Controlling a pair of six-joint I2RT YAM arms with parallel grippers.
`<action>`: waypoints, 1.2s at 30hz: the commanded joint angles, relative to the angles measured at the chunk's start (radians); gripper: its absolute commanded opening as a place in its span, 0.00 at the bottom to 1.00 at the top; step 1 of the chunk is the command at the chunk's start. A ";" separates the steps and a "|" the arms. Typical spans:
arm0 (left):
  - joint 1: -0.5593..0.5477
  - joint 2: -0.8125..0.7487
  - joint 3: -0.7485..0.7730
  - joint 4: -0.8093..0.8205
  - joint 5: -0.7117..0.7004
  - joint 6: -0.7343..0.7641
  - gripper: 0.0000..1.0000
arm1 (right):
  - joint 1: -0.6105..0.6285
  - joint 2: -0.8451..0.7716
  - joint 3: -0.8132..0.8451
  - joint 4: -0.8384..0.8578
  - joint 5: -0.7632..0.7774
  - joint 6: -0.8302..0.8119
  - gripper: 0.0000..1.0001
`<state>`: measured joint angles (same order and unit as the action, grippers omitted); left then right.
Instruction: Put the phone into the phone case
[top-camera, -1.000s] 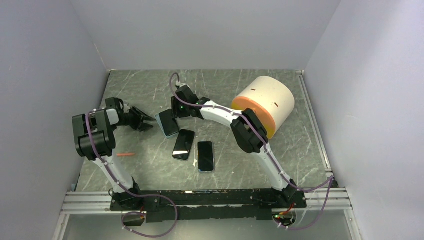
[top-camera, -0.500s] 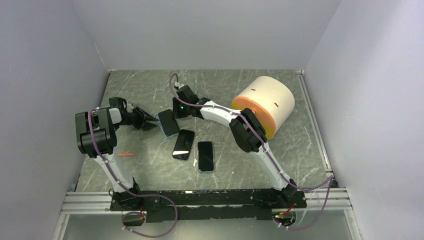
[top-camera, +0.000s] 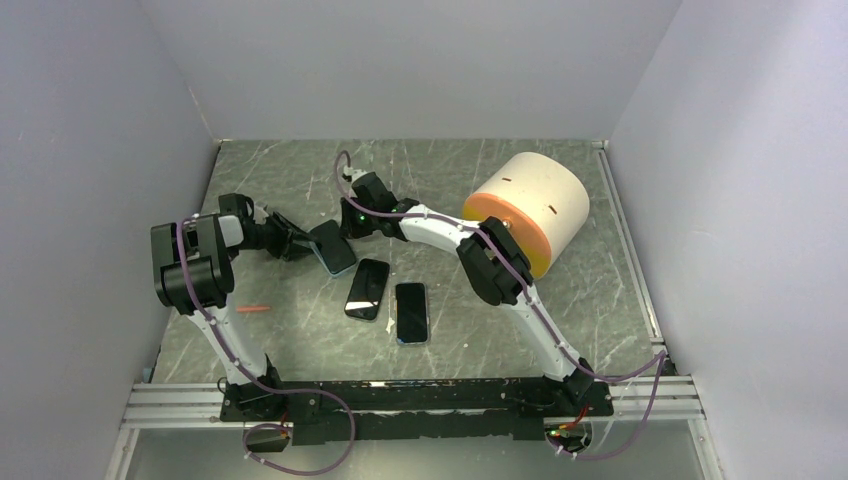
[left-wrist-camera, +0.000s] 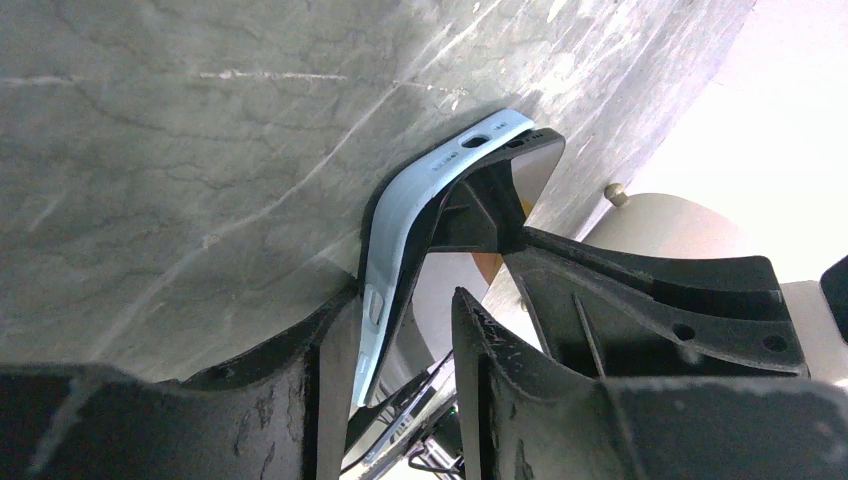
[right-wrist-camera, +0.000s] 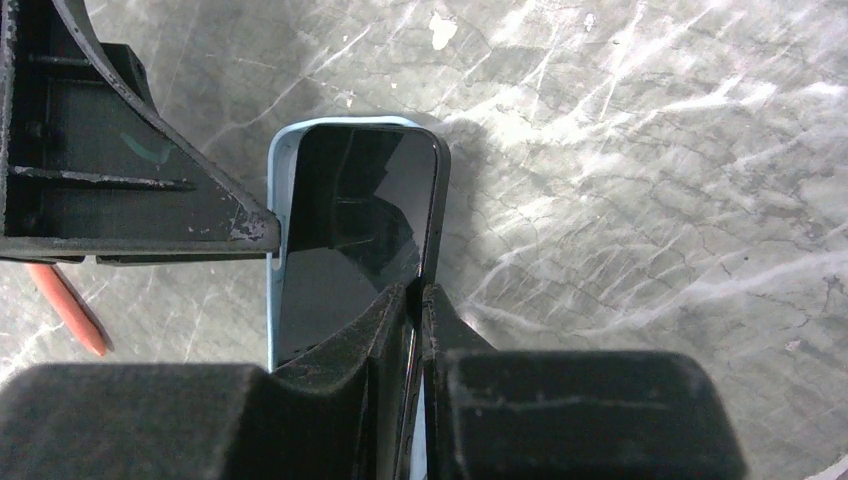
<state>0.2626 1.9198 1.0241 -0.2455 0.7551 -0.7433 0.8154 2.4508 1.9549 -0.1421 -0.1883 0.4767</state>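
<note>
Your phone (right-wrist-camera: 350, 220) sits left of centre on the table (top-camera: 600, 300), partly in the light-blue phone case (left-wrist-camera: 400, 240). The case's far corner peels away from it. You can't tell if it's touching the table. The right gripper (right-wrist-camera: 418, 292) has its fingers squeezed nearly together on the phone's right edge, and its body hides the phone's near end. The left gripper (left-wrist-camera: 400, 300) rests against the case's side. A second phone (top-camera: 367, 289), a third phone (top-camera: 411, 312), an orange pen (top-camera: 252, 309) and a cream cylinder (top-camera: 530, 200) lie nearby.
</note>
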 joint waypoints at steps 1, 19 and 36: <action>-0.008 -0.002 0.030 0.007 -0.004 0.029 0.44 | 0.037 -0.005 0.014 0.045 -0.071 -0.042 0.15; -0.014 -0.028 0.046 -0.049 -0.051 0.070 0.42 | 0.050 -0.017 0.036 -0.004 -0.060 -0.023 0.25; -0.014 -0.115 0.036 -0.137 -0.141 0.119 0.50 | 0.013 -0.111 -0.151 0.065 -0.065 0.109 0.69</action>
<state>0.2501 1.8420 1.0496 -0.3752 0.6113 -0.6460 0.8318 2.4062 1.8633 -0.1127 -0.2283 0.5320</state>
